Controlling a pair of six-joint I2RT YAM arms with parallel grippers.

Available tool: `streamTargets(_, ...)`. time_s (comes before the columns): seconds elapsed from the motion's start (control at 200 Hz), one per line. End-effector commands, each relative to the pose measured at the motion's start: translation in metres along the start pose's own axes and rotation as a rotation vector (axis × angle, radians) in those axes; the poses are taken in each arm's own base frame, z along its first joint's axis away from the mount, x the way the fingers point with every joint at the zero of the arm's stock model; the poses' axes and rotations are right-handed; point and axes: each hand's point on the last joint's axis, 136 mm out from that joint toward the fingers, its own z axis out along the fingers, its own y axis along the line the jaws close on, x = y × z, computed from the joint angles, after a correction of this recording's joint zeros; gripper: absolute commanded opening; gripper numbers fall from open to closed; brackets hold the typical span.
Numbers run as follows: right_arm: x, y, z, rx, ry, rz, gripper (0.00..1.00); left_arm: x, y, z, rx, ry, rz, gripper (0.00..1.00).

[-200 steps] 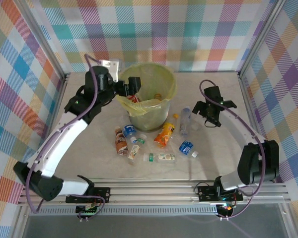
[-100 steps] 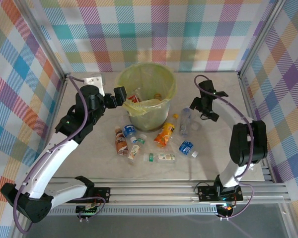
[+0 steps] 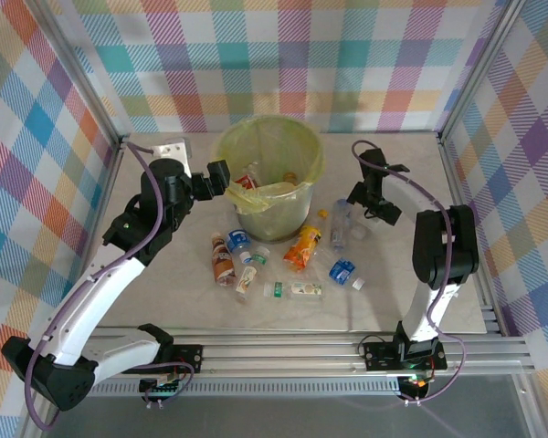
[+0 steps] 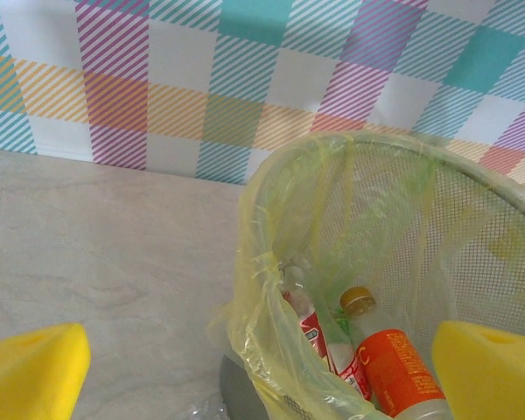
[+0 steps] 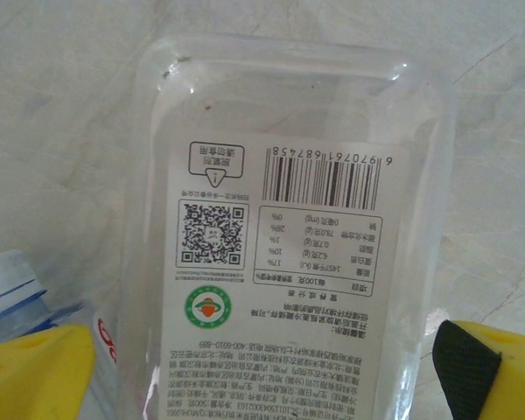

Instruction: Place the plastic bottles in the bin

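The left gripper (image 3: 221,176) hovers at the rim of the bin (image 3: 276,212), its yellow fingers (image 4: 28,372) spread wide with nothing between them. Inside the yellow-green liner lie at least two bottles, a red-labelled clear bottle (image 4: 308,325) and an orange bottle with a yellow cap (image 4: 390,366). By that count the job looks well short of half done. On the table in front of the bin lie a brown bottle (image 3: 222,262), a green-labelled bottle (image 3: 298,290), a crushed orange bottle (image 3: 303,246) and a blue-labelled bottle (image 3: 342,271), with others among them. At right, the right gripper (image 3: 371,203) is lowered, fingers apart and astride a flattened clear bottle (image 5: 284,236) without pinching it. That bottle lies flat on the table, white label up. Its long axis runs straight away from the fingers and its squared end points outward. Which end bears the cap cannot be told.
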Motion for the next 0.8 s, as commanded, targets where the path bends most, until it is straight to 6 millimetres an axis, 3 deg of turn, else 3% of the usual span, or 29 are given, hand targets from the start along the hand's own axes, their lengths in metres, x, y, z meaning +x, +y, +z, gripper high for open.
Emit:
streamTargets(0.0,-0.003,-0.007,0.005,0.035,0.01,0.022,1.0,0.002,-0.002,0.001,-0.005,0.0,-0.008,1.0)
streamTargets(0.48,0.011,-0.016,0.034,0.008,0.081,0.051,1.0,0.007,0.004,0.005,-0.041,0.009,-0.013,1.0)
streamTargets(0.795,0.014,-0.027,0.05,-0.005,0.108,0.067,1.0,0.014,0.019,0.003,-0.114,0.021,-0.027,1.0)
